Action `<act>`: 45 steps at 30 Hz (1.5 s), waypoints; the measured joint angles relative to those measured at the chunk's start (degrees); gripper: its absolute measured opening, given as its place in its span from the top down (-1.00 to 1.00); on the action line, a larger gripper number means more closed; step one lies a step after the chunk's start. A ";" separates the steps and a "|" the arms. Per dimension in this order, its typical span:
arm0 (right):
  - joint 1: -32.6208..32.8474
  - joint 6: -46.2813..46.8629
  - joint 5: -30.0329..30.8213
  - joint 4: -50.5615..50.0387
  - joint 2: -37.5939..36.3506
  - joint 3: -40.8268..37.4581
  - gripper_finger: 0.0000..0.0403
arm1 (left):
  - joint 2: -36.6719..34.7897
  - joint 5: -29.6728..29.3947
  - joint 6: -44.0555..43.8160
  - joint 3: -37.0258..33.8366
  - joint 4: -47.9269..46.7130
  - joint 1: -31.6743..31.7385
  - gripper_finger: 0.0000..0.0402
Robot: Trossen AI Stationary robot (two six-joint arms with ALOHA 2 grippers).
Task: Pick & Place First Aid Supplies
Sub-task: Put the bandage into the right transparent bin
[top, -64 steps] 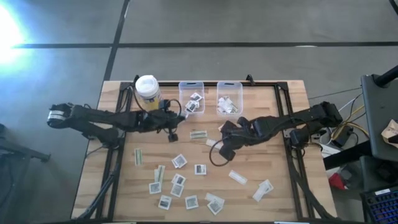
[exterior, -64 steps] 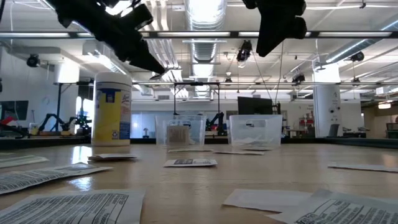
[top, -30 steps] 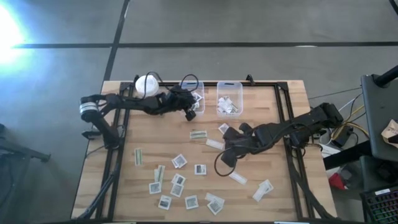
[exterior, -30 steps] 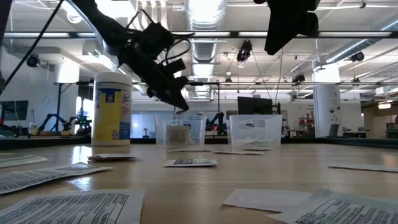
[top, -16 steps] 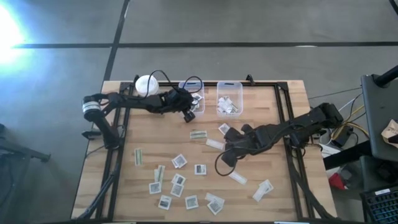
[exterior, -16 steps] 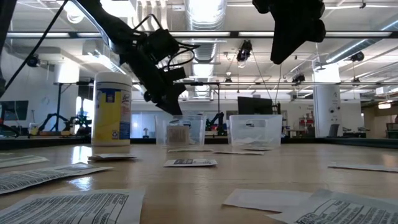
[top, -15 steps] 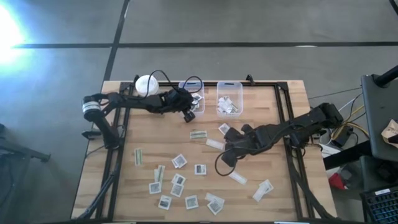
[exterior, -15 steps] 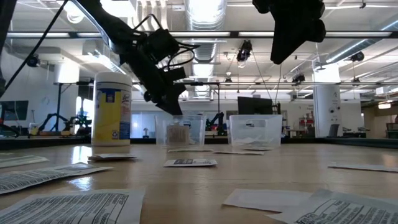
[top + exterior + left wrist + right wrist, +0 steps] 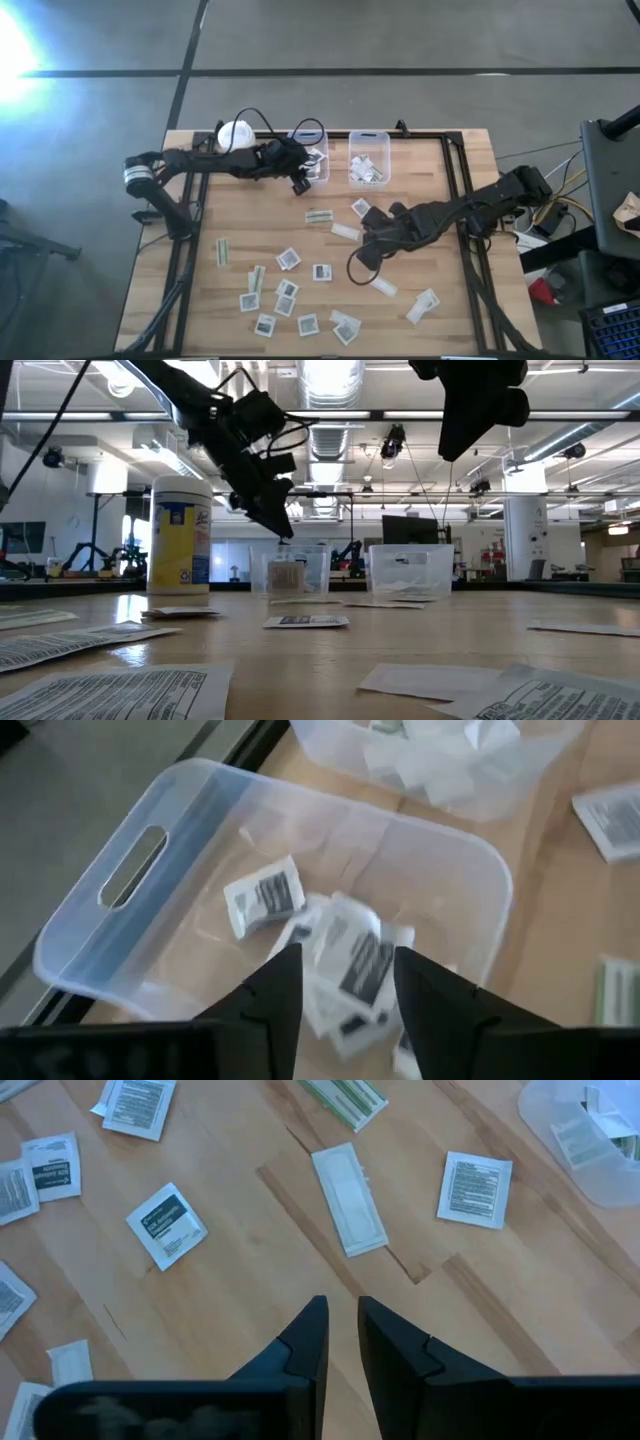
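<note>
The first aid supplies are flat white packets and strips scattered over the wooden table, among them a white strip [image 9: 348, 1198], a square packet [image 9: 475, 1188] and a greenish strip [image 9: 319, 215]. More lie in the left clear bin [image 9: 308, 155]. My left gripper [image 9: 347, 982] hangs open above that bin, and a blurred packet [image 9: 360, 955] shows below its fingers, inside the bin. My right gripper [image 9: 341, 1312] hovers above bare wood near the table's middle. Its fingers are a narrow gap apart, with nothing between them.
A second clear bin [image 9: 368, 158] with packets stands to the right of the first. A yellow container with a white lid [image 9: 236, 137] stands at the far left. Several packets [image 9: 287, 297] lie toward the near edge. A black frame [image 9: 455, 190] rims the table.
My left gripper has opened above the left bin. It has also moved across toward the bin and come down a little.
</note>
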 joint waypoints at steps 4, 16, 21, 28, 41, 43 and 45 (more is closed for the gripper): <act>0.76 0.94 -0.92 -0.01 0.00 -0.03 0.72 | -3.09 -0.03 0.56 -0.54 -2.24 -0.98 0.24; 3.53 5.92 -8.72 -0.41 0.00 -0.21 0.69 | -10.29 -0.03 -1.47 -5.99 -3.41 -10.71 0.25; 5.19 9.49 -9.44 -0.55 0.00 -0.23 0.52 | -12.49 -0.03 -4.24 -8.07 -3.63 -15.75 0.25; 8.20 15.93 -12.74 -0.54 0.00 -0.73 0.34 | -15.31 -0.05 -9.68 -8.33 -10.83 -22.96 0.25; 12.56 29.68 -17.56 0.10 0.00 -6.86 0.37 | -16.33 -0.41 -19.43 -8.35 -18.04 -34.97 0.25; 13.08 31.22 -18.67 0.83 0.00 -7.94 0.37 | -16.33 -0.44 -20.01 -8.35 -18.08 -35.83 0.25; 13.51 32.14 -19.17 2.47 0.00 -9.26 0.36 | -16.33 -0.49 -20.06 -8.35 -18.23 -36.36 0.25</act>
